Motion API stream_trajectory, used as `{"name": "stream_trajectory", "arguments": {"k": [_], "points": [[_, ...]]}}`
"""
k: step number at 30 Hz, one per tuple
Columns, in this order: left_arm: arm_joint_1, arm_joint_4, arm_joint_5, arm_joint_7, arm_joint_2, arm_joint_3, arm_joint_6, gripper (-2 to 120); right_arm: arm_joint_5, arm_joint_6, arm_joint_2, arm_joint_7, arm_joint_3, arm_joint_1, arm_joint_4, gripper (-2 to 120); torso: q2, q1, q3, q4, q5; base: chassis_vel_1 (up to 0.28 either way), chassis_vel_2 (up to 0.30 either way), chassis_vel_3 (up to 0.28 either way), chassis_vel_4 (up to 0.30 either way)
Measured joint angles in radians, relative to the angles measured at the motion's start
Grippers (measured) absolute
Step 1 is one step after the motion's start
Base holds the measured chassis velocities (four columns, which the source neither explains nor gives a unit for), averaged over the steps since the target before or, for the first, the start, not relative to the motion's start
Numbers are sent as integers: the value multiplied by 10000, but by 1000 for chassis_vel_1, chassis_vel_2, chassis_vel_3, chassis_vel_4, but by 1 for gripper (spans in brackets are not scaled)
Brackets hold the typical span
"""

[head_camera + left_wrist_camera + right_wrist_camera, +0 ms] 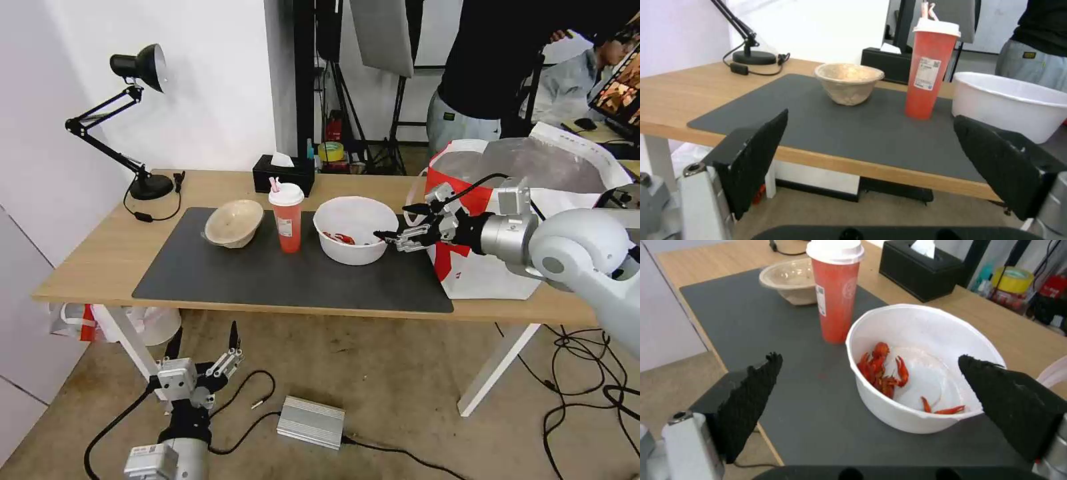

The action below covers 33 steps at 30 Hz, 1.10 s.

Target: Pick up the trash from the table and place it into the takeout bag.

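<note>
Light-wood bench (87, 257) on white angled legs, carrying a dark grey mat (280, 277); on the mat, in a row from the robot's left to right: beige paper bowl (233, 223), upright with its opening up; red drink cup (287, 217) with white lid and straw, upright; white plastic bowl (353, 230) holding red crayfish scraps (880, 368); the three stand apart from one another. Takeout bag (480, 273), red and white with silver foil lining, open-topped, at the right end of the bench, just beside the mat's edge. Right hand (403, 227) extended over the mat between bag and white bowl, fingers spread, one fingertip at the bowl's near rim, nothing held. Left hand (203, 343) in front of the bench edge, a little above table-top height, pointing level toward the bench, fingers spread and empty. Black tissue box (283, 175) and black desk lamp (137, 127) at the far side of the bench.
</note>
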Motion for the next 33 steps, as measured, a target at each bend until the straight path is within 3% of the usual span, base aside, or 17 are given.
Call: {"name": "stream_trajectory", "arguments": {"k": [33], "points": [[-348,428,-104,-43,-2,-61,35,100,-595,-405,779,-1028,-2178,2281,-1237,100,-1,1,0,1,-1,0,0,0,0]]}}
